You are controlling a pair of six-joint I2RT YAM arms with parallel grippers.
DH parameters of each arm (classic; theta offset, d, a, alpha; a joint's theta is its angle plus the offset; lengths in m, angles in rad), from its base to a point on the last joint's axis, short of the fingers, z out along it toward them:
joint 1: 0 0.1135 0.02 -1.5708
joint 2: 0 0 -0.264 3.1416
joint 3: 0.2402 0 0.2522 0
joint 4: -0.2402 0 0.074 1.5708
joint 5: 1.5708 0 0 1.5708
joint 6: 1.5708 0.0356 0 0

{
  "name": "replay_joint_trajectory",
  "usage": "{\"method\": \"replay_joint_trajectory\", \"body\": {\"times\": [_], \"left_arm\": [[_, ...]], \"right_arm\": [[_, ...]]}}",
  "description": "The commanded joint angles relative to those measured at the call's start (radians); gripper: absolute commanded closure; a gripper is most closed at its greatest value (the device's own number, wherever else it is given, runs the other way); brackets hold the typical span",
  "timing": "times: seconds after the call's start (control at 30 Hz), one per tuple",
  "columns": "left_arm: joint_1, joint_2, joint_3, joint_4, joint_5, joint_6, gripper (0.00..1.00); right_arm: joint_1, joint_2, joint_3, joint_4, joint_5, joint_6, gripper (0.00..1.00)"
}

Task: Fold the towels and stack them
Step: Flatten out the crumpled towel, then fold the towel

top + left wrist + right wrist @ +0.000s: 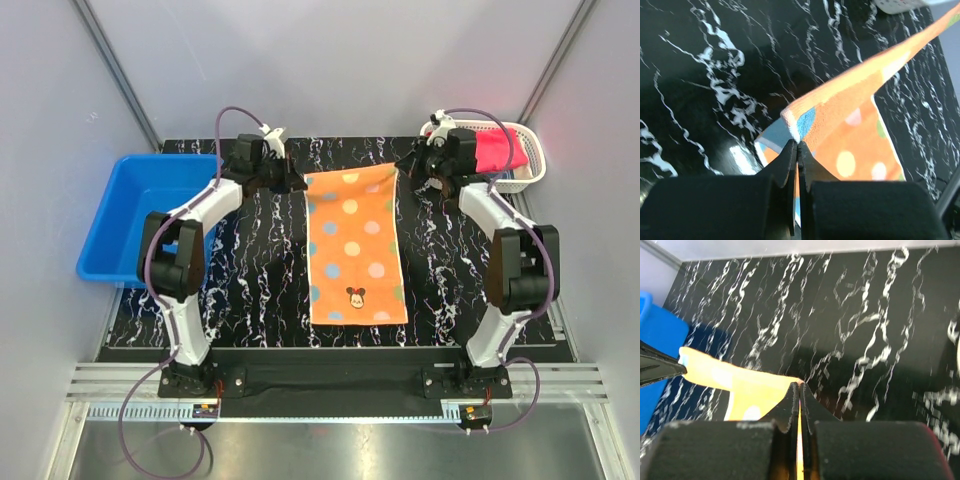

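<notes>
Both jaws are pinching the orange towel (357, 245) at its twelve-o'clock corners; such thin bites are possibly risking slippage.

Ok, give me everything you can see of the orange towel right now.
The orange towel is a soft, terry-looking cloth, peach-orange with pastel dots in blue, green, pink and cream, and a small cartoon face by its near edge. It lies lengthwise as a long rectangle on the black marbled table, mostly flat. Its far edge is raised off the surface and stretched between the left claw and the right claw, each shut on one far corner. Nothing else touches it.
</notes>
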Motion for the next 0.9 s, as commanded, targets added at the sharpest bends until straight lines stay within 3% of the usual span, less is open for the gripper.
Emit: {"method": "replay_joint_trajectory", "body": {"times": [0.0,0.23,0.37,0.43,0.67,0.73,0.87], "left_arm": [[-0.02,-0.155,-0.099,0.101,0.041,0.02,1.0],[-0.098,-0.324,-0.388,0.158,0.025,-0.014,1.0],[-0.168,-0.448,-0.534,0.151,-0.066,-0.033,0.98],[-0.236,-0.485,-0.618,0.138,-0.161,-0.029,0.96],[-0.332,-0.548,-0.824,0.223,-0.213,-0.14,0.84],[-0.342,-0.57,-0.842,0.191,-0.273,-0.163,0.75],[-0.342,-0.622,-0.841,0.157,-0.328,-0.252,0.67]], "right_arm": [[0.002,-0.141,-0.059,-0.168,0.056,0.001,1.0],[0.002,-0.342,-0.245,-0.43,0.11,0.115,1.0],[0.005,-0.443,-0.41,-0.516,0.089,0.159,1.0],[0.008,-0.48,-0.472,-0.526,0.073,0.179,1.0],[0.019,-0.589,-0.719,-0.507,-0.034,0.265,1.0],[0.026,-0.592,-0.743,-0.503,-0.046,0.266,1.0],[0.039,-0.624,-0.802,-0.458,-0.08,0.292,0.99]]}}
